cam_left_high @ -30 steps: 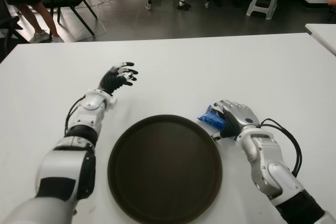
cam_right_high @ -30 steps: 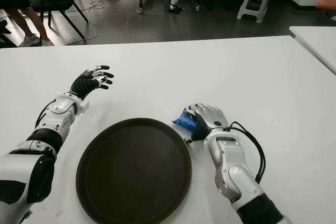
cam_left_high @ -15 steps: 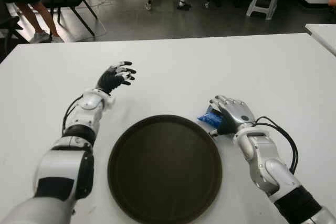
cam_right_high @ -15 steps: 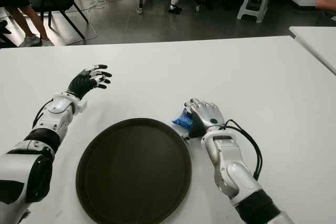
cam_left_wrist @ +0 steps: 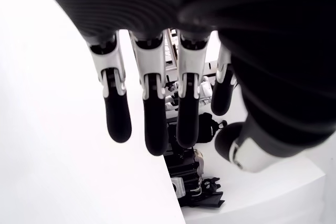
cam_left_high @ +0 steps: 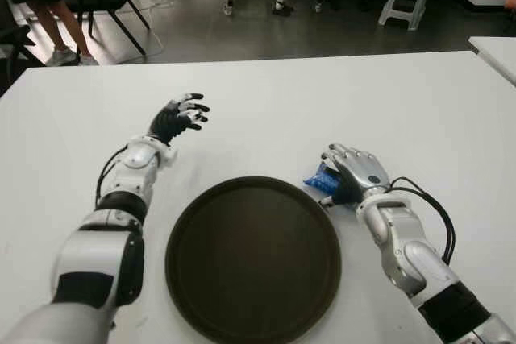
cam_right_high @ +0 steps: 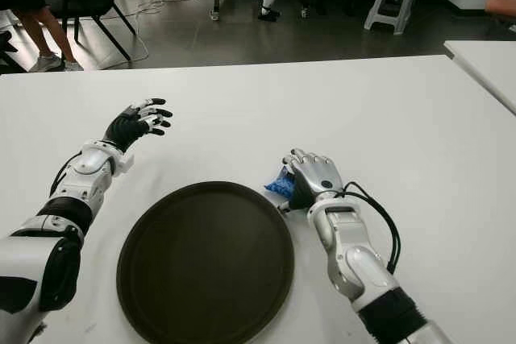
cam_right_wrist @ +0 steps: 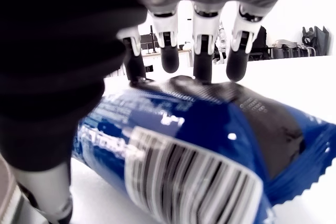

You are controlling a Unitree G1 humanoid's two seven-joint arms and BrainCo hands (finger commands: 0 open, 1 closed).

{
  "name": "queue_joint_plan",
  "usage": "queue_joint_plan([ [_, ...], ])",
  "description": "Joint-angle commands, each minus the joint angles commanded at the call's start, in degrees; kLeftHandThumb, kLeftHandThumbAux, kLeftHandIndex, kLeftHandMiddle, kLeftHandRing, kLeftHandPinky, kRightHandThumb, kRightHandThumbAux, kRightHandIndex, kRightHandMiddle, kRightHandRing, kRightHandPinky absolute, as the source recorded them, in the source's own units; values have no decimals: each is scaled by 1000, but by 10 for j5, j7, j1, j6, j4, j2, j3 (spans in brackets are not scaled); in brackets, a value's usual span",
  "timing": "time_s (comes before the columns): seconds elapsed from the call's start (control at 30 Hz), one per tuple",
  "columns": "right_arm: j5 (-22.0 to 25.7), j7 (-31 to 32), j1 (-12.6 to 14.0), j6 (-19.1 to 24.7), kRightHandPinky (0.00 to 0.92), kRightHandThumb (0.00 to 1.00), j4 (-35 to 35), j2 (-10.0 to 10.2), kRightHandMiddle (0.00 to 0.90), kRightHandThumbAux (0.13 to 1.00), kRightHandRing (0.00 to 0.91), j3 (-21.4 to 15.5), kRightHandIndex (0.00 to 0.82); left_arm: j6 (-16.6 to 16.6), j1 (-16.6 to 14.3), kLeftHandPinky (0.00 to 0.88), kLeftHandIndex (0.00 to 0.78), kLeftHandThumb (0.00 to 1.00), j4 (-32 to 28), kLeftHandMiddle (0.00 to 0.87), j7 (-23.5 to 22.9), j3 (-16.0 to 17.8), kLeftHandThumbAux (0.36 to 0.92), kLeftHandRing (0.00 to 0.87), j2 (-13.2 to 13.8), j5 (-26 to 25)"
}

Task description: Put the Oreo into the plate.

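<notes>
1. The right hand (cam_left_high: 355, 176) is sitting over the blue foil Oreo packet (cam_left_high: 321, 178), palm down, fingers (cam_right_wrist: 201, 65) extended across the packet's top with the tips reaching its far side; whether the grip is fully closed cannot be told.
2. The Oreo packet is lying on the white table (cam_left_high: 339, 102), just beside the right rim of the round dark brown plate (cam_left_high: 252, 257) and outside it.
3. The right forearm is running back toward the near right corner, a black cable (cam_left_high: 435, 207) looping beside the wrist.
4. The right wrist view is showing what the eye views are not: the packet's barcode panel and crimped end close under the palm, and the thumb down beside the packet's near side.
5. The plate is standing bare, its rim open on all sides except where the packet adjoins it.
6. The left hand (cam_left_high: 179, 117) is showing well to the left of the plate and beyond it, fingers spread and holding nothing; the left wrist view is confirming this.
7. Open table surface is extending beyond both hands to the far edge.
</notes>
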Motion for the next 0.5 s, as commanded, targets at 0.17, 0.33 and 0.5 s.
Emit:
queue_joint_plan([
  [0.17,-2,-4,-2,1,269,0,3,2,126,785,184,1,202,0,0,351,205,93,0,331,1,-1,668,337,0,1],
  [0.33,-4,-1,-5,5,252,0,5,2,119,781,168,3,175,0,0,352,208,105,-1,333,2,-1,669,338,0,1],
  [0.5,-6,0,-8,10,254,0,8,4,120,782,171,4,160,0,0,354,200,108,-3,328,3,-1,666,337,-1,1],
])
